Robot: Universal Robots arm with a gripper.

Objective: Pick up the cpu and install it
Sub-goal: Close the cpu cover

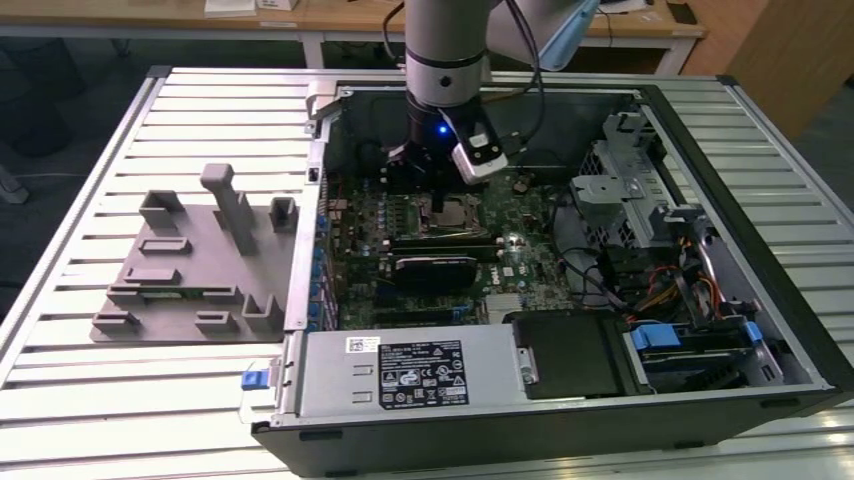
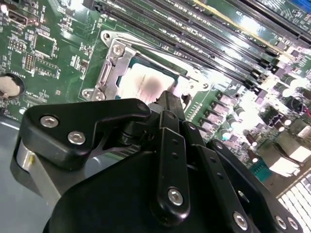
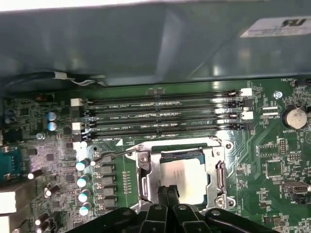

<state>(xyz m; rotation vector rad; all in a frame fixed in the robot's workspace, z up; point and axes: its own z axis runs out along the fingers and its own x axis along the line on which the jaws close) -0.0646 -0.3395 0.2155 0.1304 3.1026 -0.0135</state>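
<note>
Slatted counter (image 1: 80,400) carries open PC case (image 1: 787,330). Cpu (image 3: 187,177) lies flat in socket (image 3: 144,170): placement judged done, latching unclear. End effector (image 3: 168,190) over cpu edge, closed, gripping nothing.

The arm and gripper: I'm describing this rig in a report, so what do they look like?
The arm is a silver-grey tube with a darker grey joint band and a small blue light near the wrist. A pale boxy module is mounted beside it, and dark cables trail along it. The gripper is matte black, built from rounded linkage bars fastened with silver screws.
</note>
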